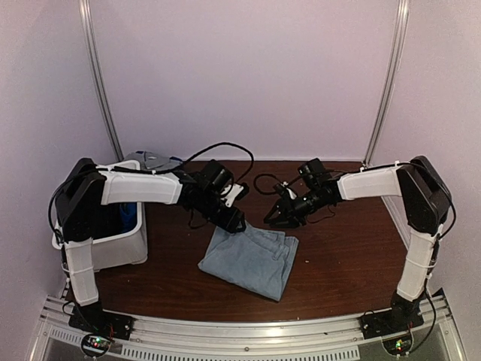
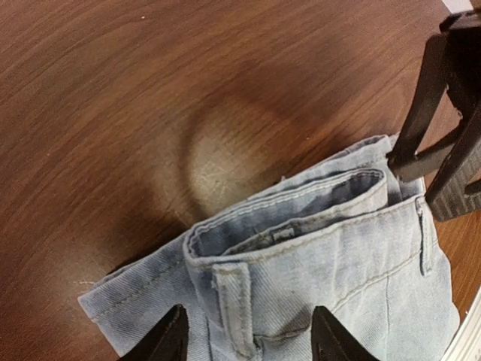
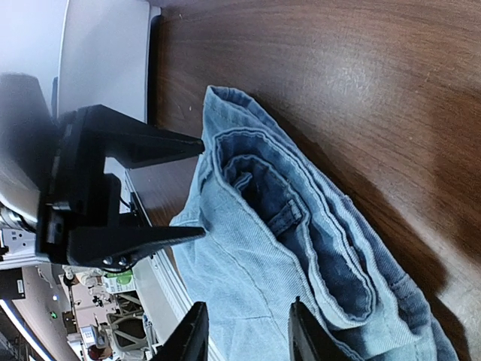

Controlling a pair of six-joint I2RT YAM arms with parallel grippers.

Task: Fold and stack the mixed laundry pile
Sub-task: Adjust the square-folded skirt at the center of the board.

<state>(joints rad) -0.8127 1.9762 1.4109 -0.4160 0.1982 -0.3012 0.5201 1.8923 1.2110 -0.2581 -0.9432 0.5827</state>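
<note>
At table (image 1: pixel 346 256) centre: one folded light-blue denim piece (image 1: pixel 252 259), lying flat. Over its far edge, both arms reach inward, tilted down; left end effector (image 1: pixel 232 221) and right end effector (image 1: pixel 275 219) each stand with fingers apart. Far left: white bin (image 1: pixel 124 252), pale grey-blue piece (image 1: pixel 152 159) at its far rim.

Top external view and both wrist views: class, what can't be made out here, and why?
- White bin contents, top view: left arm covers the opening; only a blue sliver shows.
- Denim garment legs, left wrist view: cut off by the bottom edge.
- Left gripper, top view: too small and dark to tell whether it touches the denim.
</note>
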